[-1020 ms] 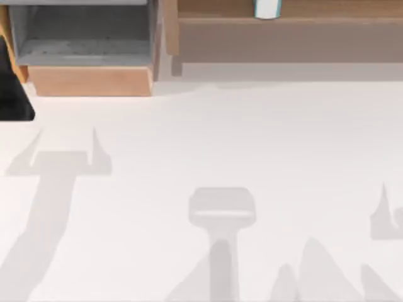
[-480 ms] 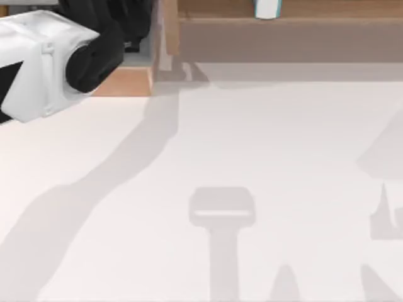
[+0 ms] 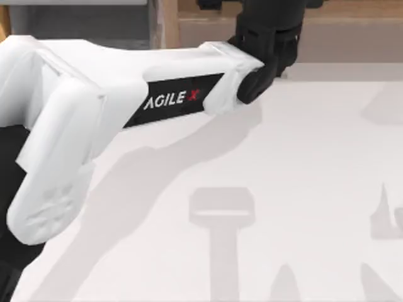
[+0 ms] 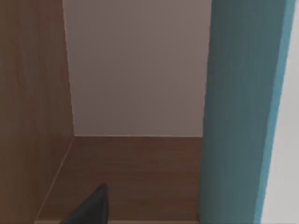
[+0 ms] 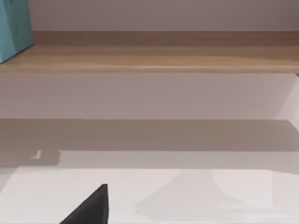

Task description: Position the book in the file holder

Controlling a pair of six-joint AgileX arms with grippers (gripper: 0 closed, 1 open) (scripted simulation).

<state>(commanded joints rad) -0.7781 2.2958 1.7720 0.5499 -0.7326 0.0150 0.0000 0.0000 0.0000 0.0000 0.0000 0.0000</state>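
The book (image 4: 236, 112) stands upright in the long brown shelf, teal cover facing me and white page edges beside it. My left gripper (image 3: 269, 28) reaches into the shelf right next to the book, open, with one dark fingertip (image 4: 93, 207) low over the shelf floor, apart from the cover. In the top view the left wrist covers the book. The file holder (image 3: 88, 22) sits at the back left, its grey inside partly hidden by my left arm (image 3: 126, 94). From the right wrist view the book (image 5: 14, 28) shows at the shelf's far end, and that gripper's fingertip (image 5: 91, 207) hangs over the table.
The long wooden shelf (image 3: 352, 25) runs along the back from the centre to the right, its board (image 5: 163, 56) raised above the table. My left arm spans the table's left half. Arm shadows lie on the white tabletop (image 3: 302, 157).
My left arm has swung from the table's left, over the file holder, to the shelf at the back centre. Its wrist now covers the book in the top view.
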